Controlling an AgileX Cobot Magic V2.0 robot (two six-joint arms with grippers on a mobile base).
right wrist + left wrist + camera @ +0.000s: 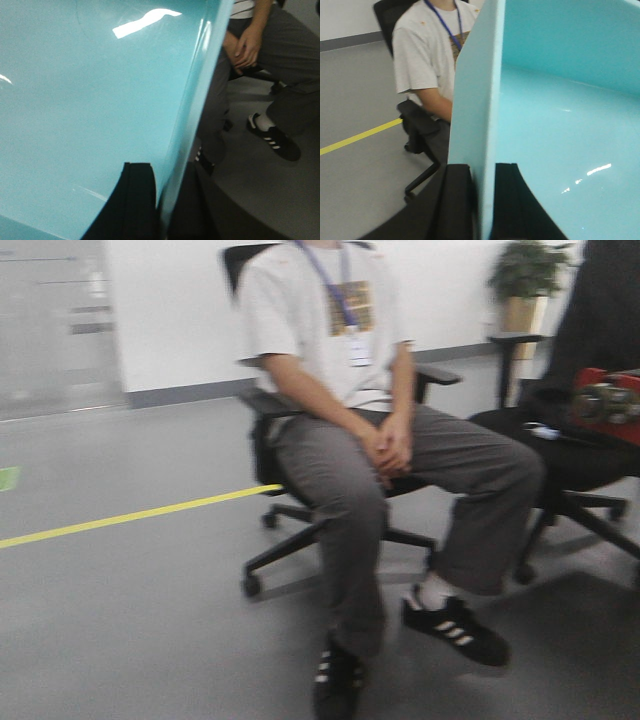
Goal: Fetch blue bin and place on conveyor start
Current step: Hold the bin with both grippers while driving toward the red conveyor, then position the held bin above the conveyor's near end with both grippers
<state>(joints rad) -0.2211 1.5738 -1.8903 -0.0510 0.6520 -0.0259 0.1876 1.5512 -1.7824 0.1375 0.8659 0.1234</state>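
Here the left pincer [481,175] and right pincer [162,187] each clamp a blue bin [565,125] wall, inside bare

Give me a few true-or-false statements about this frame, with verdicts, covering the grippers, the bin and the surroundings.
1. The left gripper is clamped on a wall of the blue bin. True.
2. The right gripper hangs open, clear of the bin. False: it is clamped on a bin wall as well.
3. A person sits on an office chair ahead of the robot. True.
4. The floor line is red. False: it is yellow.
5. The bin is full of boxes. False: the part of its inside that shows is bare.
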